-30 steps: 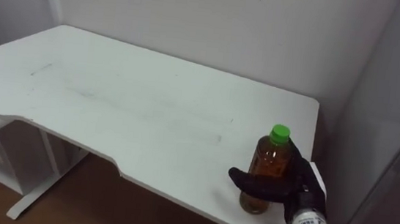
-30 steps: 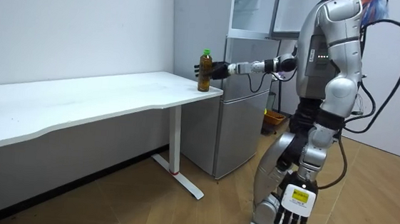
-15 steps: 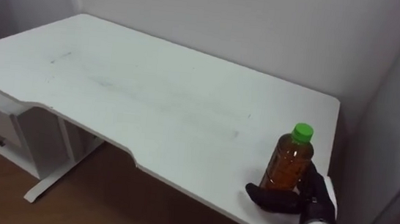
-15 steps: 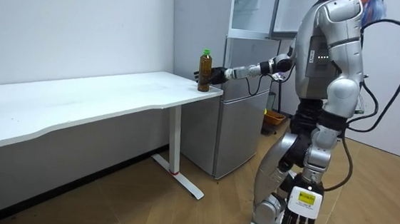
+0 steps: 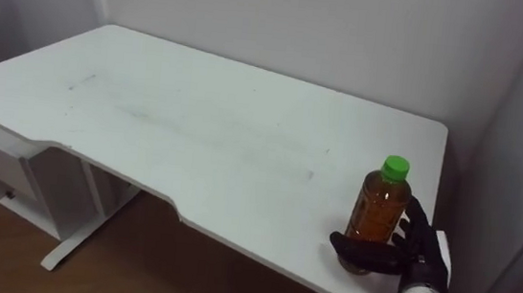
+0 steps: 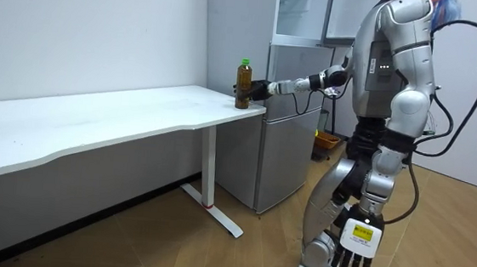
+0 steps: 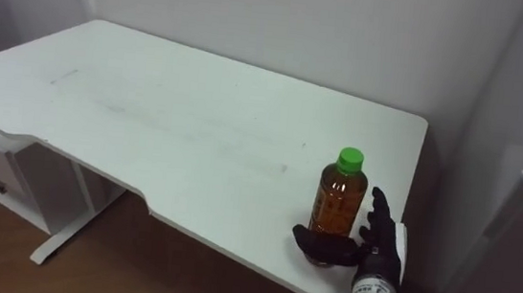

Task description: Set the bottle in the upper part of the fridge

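Open around the bottle [image 5: 377, 213] on the table [image 5: 196, 131], right hand [image 5: 422, 263] (fridge [image 6: 287, 146] beside).

Open tabletop [image 5: 196, 131] left of bottle [image 5: 377, 215], fridge [image 6: 288, 154] right

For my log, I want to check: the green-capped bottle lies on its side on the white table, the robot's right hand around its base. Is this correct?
Not quite: the bottle stands upright on the white table, as the left eye view shows. The right hand is indeed around its base.
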